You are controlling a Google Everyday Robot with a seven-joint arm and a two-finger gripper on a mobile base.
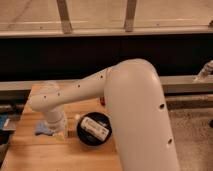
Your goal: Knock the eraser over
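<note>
My white arm reaches down and to the left over the wooden table [30, 155]. Its gripper [58, 131] is low over the table's left part, just right of the pale blue soft piece [42, 129] and left of the black bowl [94, 131]. The black eraser with white stripes does not show; the wrist and gripper cover the spot between the blue piece and the bowl.
The black bowl holds a white rectangular bar [95, 128]. A small white object [77, 116] lies just behind the bowl. A bit of red [101, 100] shows by the arm. A dark wall and a metal rail [190, 82] run behind the table.
</note>
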